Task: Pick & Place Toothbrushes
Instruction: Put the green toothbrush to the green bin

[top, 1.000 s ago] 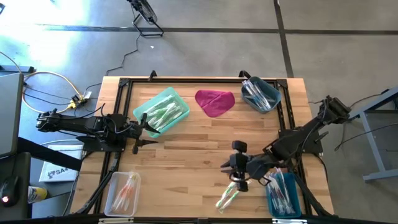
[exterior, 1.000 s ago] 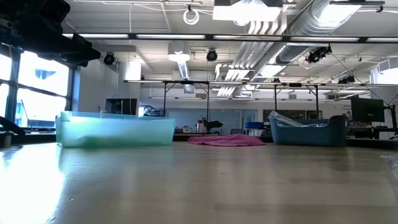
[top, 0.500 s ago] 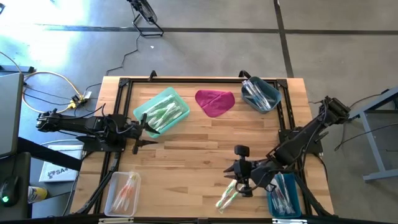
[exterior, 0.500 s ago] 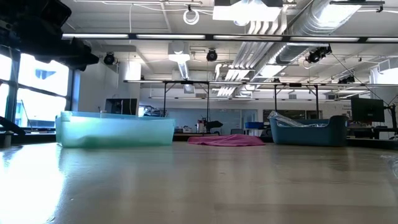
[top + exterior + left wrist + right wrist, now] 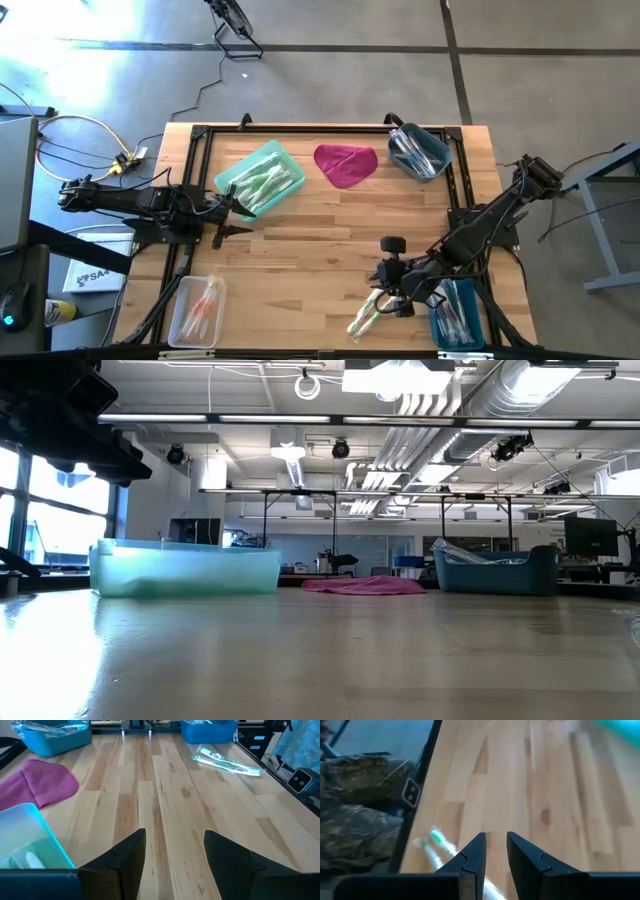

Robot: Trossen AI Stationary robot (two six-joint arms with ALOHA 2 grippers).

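Observation:
Two or three green toothbrushes (image 5: 365, 315) in clear wrappers lie flat on the wooden table near its near edge; they also show in the right wrist view (image 5: 439, 844) and the left wrist view (image 5: 227, 764). My right gripper (image 5: 387, 298) hangs well above and beside them, slanting down. Its fingers (image 5: 495, 840) are open by a narrow gap that shows bare wood and part of a toothbrush. My left gripper (image 5: 243, 205) waits half open (image 5: 175, 837) at the table's left, beside the teal bin (image 5: 260, 180) of green toothbrushes.
A magenta cloth (image 5: 345, 163) lies at the far middle. A blue bin (image 5: 420, 152) of toothbrushes stands at the far right, and another (image 5: 455, 312) at the near right, close to my right arm. A clear bin (image 5: 197, 308) with pink toothbrushes stands near left. The table's middle is bare wood.
My right gripper has moved toward the table's near edge and slightly right, ending over the loose green toothbrushes, and has tipped further down. The toothbrushes have not moved. My left gripper has tipped down a little in place.

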